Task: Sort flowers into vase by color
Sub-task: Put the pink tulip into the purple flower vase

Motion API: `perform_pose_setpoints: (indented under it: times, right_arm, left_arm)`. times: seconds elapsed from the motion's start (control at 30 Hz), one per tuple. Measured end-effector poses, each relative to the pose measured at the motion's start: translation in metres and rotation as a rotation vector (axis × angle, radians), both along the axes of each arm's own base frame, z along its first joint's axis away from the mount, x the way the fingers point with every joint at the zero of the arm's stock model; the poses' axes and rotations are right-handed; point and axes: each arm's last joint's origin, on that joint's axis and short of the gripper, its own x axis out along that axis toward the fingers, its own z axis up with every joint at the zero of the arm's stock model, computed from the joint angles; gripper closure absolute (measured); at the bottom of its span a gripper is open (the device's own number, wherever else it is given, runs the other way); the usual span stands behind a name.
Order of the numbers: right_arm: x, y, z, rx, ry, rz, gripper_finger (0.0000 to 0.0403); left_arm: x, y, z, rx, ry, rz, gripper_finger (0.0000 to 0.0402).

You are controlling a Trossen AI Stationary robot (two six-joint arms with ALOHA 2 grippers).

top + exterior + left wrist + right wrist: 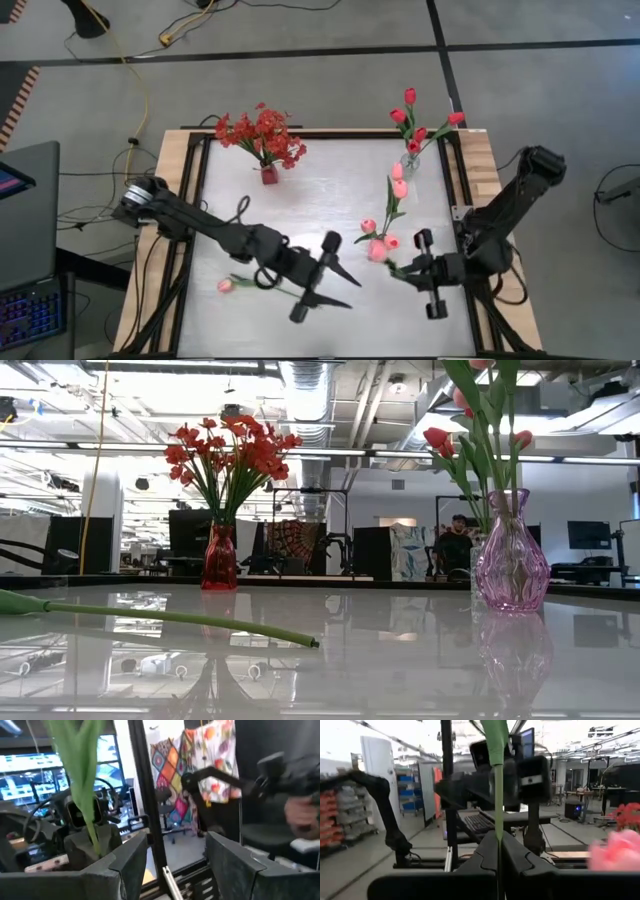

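My right gripper (405, 268) hangs over the table's near right part, shut on the green stem of pink tulips (378, 250). More pink blossoms (398, 180) show toward the clear vase (410, 162), which holds red tulips (410, 115). A red vase (268, 172) at the far left holds red sprays (262, 135). One pink tulip (225, 285) lies flat on the table, its stem (170, 618) stretched out beneath my left arm. My left gripper (354, 294) is open at the near middle, nothing between its fingers (125, 865). A green leaf (82, 785) stands close by one finger; whether they touch, I cannot tell. My right gripper pinches the thin green stem (498, 827) between its two shut fingers. The fingers come about level from the table's right side and lie across the stem. The stem runs on past the fingers, and a pink blossom (615, 850) shows off to one side. No part of it shows on the table.
The table's wooden frame (175, 200) and dark rails border the white top. A laptop (25, 250) sits off the left side. In the low view a person (455, 545) stands far back in the room. Bare tabletop lies between the two vases.
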Motion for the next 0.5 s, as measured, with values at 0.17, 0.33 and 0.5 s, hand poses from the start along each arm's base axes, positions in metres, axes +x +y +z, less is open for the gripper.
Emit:
perform_pose_setpoints:
  times: [0.17, 0.33, 0.5]
  right_arm:
    - [0.011, 0.015, 0.008, -0.051, 0.006, -0.006, 0.0374]
    - [0.016, 0.021, 0.013, -0.064, 0.007, -0.004, 0.0373]
    - [0.021, 0.018, 0.016, -0.071, -0.009, 0.017, 0.0373]
  left_arm:
    - [0.016, -0.001, 0.016, 0.052, 0.022, 0.059, 0.0209]
    - [0.019, 0.001, 0.023, 0.026, 0.007, 0.075, 0.0209]
    - [0.022, 0.007, 0.024, -0.022, 0.005, 0.085, 0.0209]
